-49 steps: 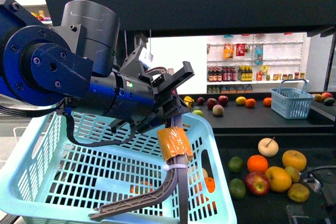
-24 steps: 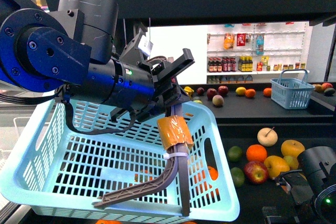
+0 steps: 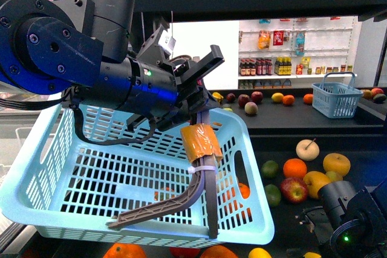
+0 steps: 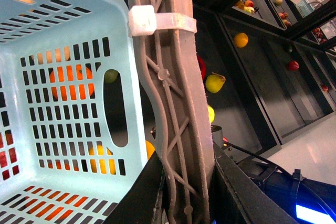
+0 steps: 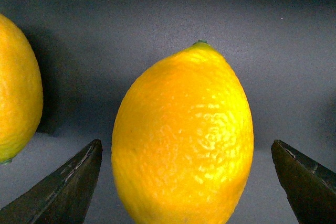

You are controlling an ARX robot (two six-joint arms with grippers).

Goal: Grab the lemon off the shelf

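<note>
Black shelf [image 3: 284, 130] tiers fill the scene, with white store racks of bottles [image 3: 257, 84] far behind. On the dark tier seen by the right wrist camera sits the lemon [image 5: 184, 135]. Its long axis runs crosswise to the line between the two jaw tips. Its pointed end, with a small green nub, is turned away from the wrist. Whether it lies flat or stands on end I cannot tell. Another yellow fruit [image 5: 16, 87] lies just beside it, apart from it.

The right gripper [image 5: 189, 179] is spread wide, one dark jaw tip on each side of the lemon and neither touching it. In the front view the right arm [image 3: 347, 209] is low at the right, over the lower tier. I cannot pick the lemon out in that view.

The left arm [image 3: 66, 58] reaches across from the left, roughly level. The left gripper [image 4: 186, 192] is clenched on the brown ribbed handle [image 4: 173, 77] of a pale blue basket [image 3: 54, 167], which hangs tilted under it. A white zip tie [image 4: 157, 22] and a wrap of orange tape [image 3: 201, 143] sit on the handle. Orange fruit [image 4: 73, 77] shows through the basket's slotted wall.

Loose fruit [image 3: 308, 176] lies on the lower tier beyond the basket. On the middle tier more fruit [image 3: 257, 97] lies near a small basket [image 3: 335, 102], whose contents I cannot make out.
</note>
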